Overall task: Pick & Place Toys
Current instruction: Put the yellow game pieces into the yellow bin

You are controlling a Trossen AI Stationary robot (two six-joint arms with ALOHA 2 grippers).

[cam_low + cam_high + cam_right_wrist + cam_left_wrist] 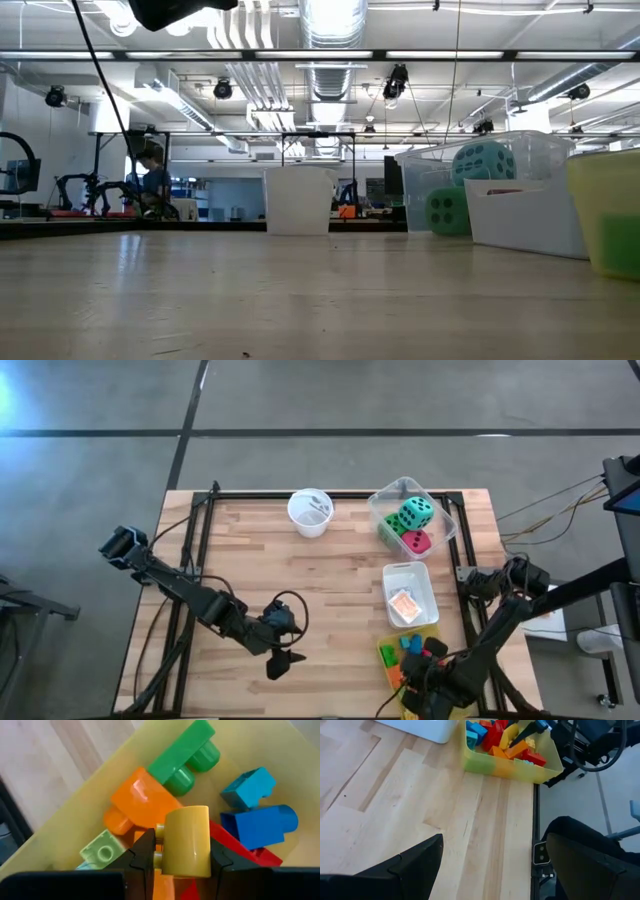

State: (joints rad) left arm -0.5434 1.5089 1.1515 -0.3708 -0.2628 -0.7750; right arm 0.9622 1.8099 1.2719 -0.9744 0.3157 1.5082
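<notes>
Yellow plastic sits between my right gripper (182, 857)'s fingers: a yellow block (187, 840), clamped on both sides, hanging just above the heap of blocks in the yellow bin (392, 678). Under it in the right wrist view lie a green block (182, 757) toward the upper middle of the frame, an orange block (137, 800) left of centre, two blue blocks (257, 822) at the right, a pale green block (102, 850) at lower left and a bit of red block (262, 854) at lower right. From above, that bin is at the lower right of the frame, at the near edge of the wooden table (260, 570), and my right arm reaches into it from the right.

My left gripper (280, 660) hangs over bare wood at the lower middle of the overhead frame, well apart from the bins, its fingers (410, 867) spread wide with nothing between them. Its wrist camera looks across the planks to the yellow bin at the top of its frame.

Above the yellow bin in the overhead view is a white bin (425, 582) with a small orange-and-white card pack (403, 605) in it. Higher still, at upper right, a clear bin (452, 520) holds the teal die (417, 512), the red-pink die (417, 542) and the green die (389, 528). A white cup (309, 512) stands at upper middle.
</notes>
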